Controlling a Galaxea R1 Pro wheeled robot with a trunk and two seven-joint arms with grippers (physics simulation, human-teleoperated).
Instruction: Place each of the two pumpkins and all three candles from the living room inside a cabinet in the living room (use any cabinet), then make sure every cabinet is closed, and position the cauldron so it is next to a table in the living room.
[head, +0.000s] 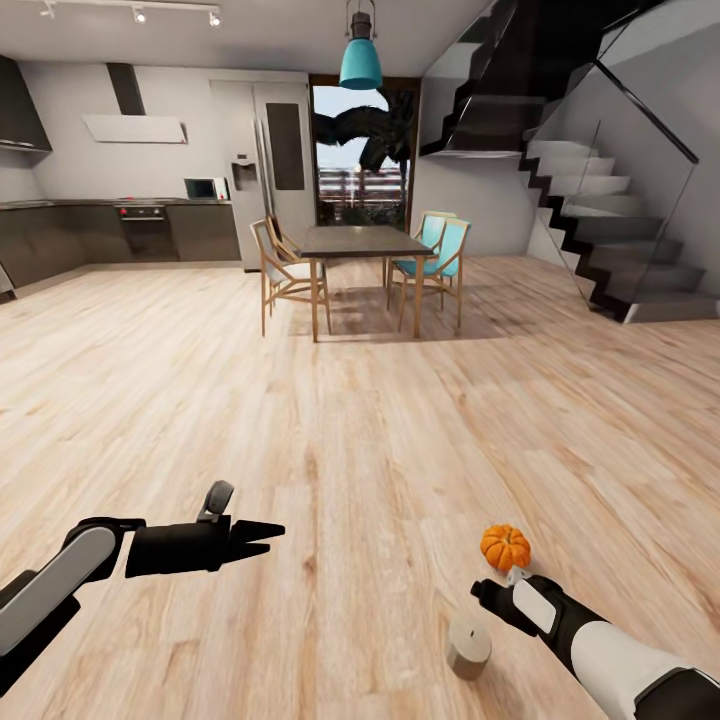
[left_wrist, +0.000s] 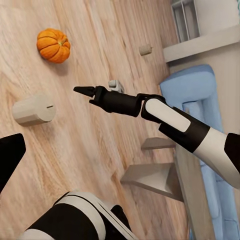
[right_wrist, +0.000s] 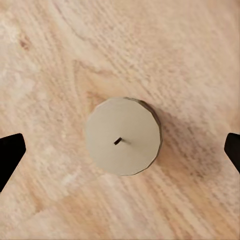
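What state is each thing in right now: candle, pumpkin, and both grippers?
candle: upright on the floor, wick up, ungrasped, lined up between the right gripper's fingers.
second candle: on the floor further off, ungrasped.
pumpkin: on the floor, stem up, untouched, beside the right arm.
right gripper: open, empty, over the near candle.
left gripper: empty, held above the floor; fingers wide open.

Dining table (head: 362, 242) with chairs (head: 285, 270), teal pendant lamp (head: 360, 62), staircase (head: 610, 220), blue sofa (left_wrist: 200, 95).
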